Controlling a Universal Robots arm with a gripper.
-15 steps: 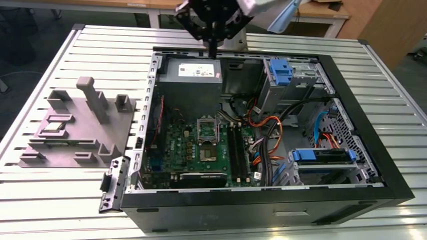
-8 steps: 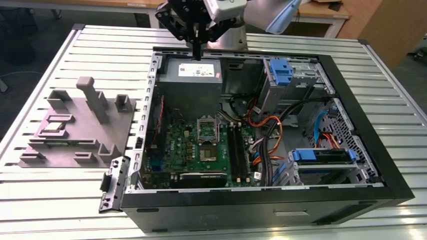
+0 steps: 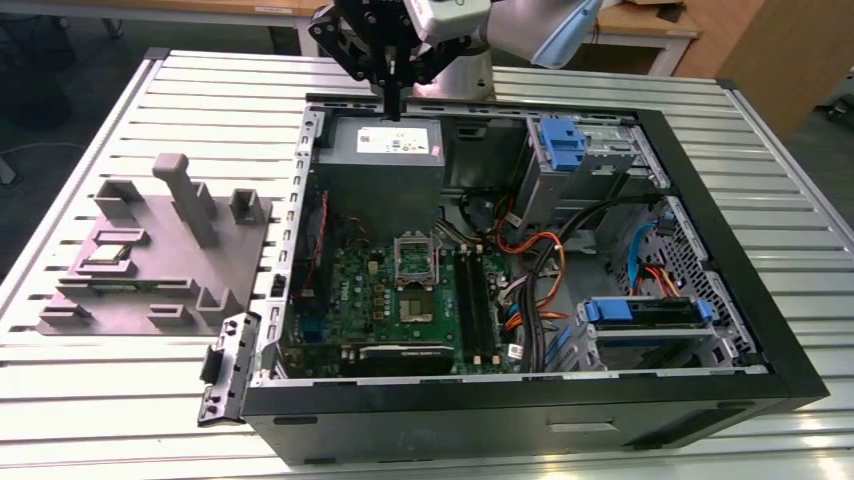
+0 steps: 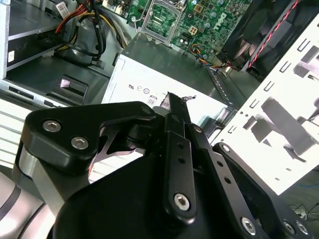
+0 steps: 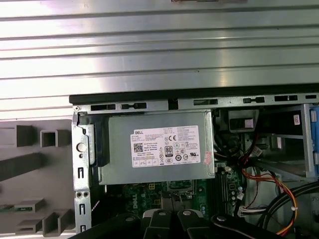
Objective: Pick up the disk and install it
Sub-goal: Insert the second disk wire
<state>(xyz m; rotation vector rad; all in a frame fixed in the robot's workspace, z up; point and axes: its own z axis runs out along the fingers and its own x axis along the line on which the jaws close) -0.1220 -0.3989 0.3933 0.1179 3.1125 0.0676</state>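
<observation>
Gripper [image 3: 391, 108] hovers with jaws clenched on nothing, above the power supply [image 3: 384, 143].
The disk [image 3: 643, 312] sits in the case's bay.

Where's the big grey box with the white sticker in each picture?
Exterior view: the power supply sits in a corner of the open computer case, toward the exterior view's left, under the arm.
First wrist view: it lies between the case's rim and the green motherboard, sticker facing the camera.
Second wrist view: it lies just beyond the black end effector, before the motherboard.
Shared landmark: the green motherboard beside it.
</observation>
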